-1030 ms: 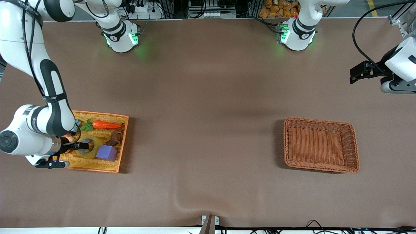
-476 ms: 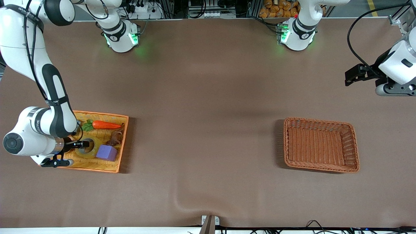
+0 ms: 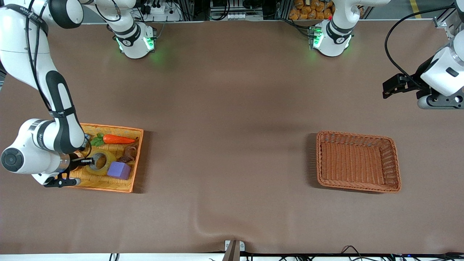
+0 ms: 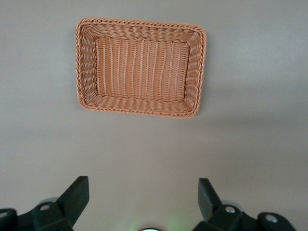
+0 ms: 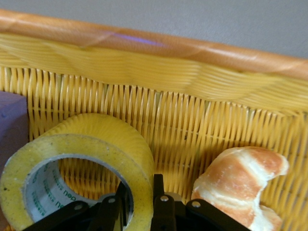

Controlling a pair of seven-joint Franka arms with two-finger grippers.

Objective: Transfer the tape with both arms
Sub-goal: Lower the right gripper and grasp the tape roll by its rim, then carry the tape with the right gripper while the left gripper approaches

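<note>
The tape [image 3: 100,162] is a yellowish ring in the yellow basket [image 3: 112,127] at the right arm's end of the table. My right gripper [image 3: 88,161] is shut on the tape's wall. In the right wrist view one finger sits inside the hole and one outside, with the gripper [image 5: 141,186] pinching the tape [image 5: 82,154], which is tilted up on its edge. My left gripper [image 3: 390,86] is open and empty, up over bare table at the left arm's end. The left wrist view shows its gripper [image 4: 142,186] spread wide.
The yellow basket also holds a carrot [image 3: 117,139], a purple cube [image 3: 119,170], a croissant [image 5: 240,183] and a small brown item [image 3: 127,156]. An empty brown wicker basket [image 3: 357,135] sits toward the left arm's end, also in the left wrist view [image 4: 139,23].
The tape has tipped from lying flat to tilted in my right gripper, which moved down slightly. My left gripper has shifted a little toward the table's middle.
</note>
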